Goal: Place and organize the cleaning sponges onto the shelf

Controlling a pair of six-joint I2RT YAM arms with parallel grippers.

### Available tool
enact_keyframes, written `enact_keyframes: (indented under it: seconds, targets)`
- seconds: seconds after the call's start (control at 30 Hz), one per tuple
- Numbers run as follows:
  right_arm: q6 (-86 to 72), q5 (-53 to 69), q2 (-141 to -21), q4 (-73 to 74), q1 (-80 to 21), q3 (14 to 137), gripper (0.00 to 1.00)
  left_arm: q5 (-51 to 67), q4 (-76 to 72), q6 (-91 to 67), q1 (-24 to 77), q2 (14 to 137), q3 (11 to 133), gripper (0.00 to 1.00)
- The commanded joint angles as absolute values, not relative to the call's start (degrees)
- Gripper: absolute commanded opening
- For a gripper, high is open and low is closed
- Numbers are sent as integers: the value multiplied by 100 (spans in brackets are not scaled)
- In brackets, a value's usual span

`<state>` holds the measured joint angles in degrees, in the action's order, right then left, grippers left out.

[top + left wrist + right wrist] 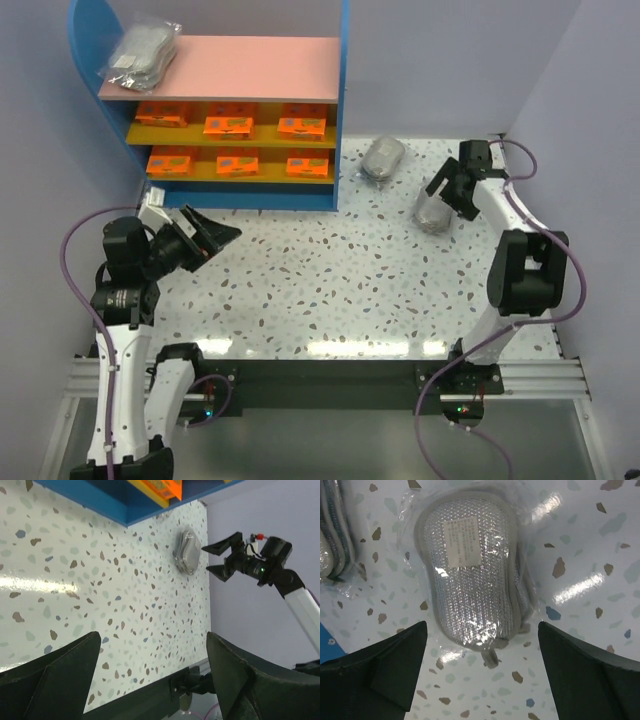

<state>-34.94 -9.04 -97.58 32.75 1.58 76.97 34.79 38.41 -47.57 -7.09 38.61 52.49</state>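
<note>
The shelf [340,110] stands at the back left, with several orange packs [228,124] in two rows on its yellow shelves. One grey bagged bundle [143,52] lies on the pink top board. Two more lie on the table, one by the shelf's corner [382,158] and one further right [434,212]. My right gripper [452,195] hangs open just over the right one. In the right wrist view that bundle [472,575] lies ahead of the gripper [482,675], apart from both fingers. My left gripper [212,228] is open and empty in front of the shelf.
Purple walls close in the table [330,290] at the back and right. The left wrist view shows the shelf's blue base [125,505], a grey bundle [187,551] and my right gripper [225,557]. The other bundle's edge [332,535] shows at the right wrist view's left border.
</note>
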Motion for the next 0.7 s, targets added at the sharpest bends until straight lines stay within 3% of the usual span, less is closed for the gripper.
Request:
enact_keyframes:
  seconds: [0.0, 0.3, 0.4, 0.5, 0.67]
  targets:
    - [-3129, -608, -10255, 2532, 141, 8042, 95, 3762, 3788, -4298, -449, 3841, 5028, 91]
    - [-2892, -756, -11021, 1802, 202, 7928, 90, 3639, 4061, -3867, -114, 3964, 4817, 90]
    - [-2900, -449, -11145, 1740, 211, 7691, 83, 3648, 3955, -3893, -114, 3981, 4658, 90]
    - [-3084, -54, -10943, 1416, 176, 7059, 75, 3604, 3832, -3894, -114, 4051, 4606, 89]
    - [-3742, 368, -9917, 871, -253, 5566, 71, 3533, 3438, -4078, -53, 4218, 4413, 89]
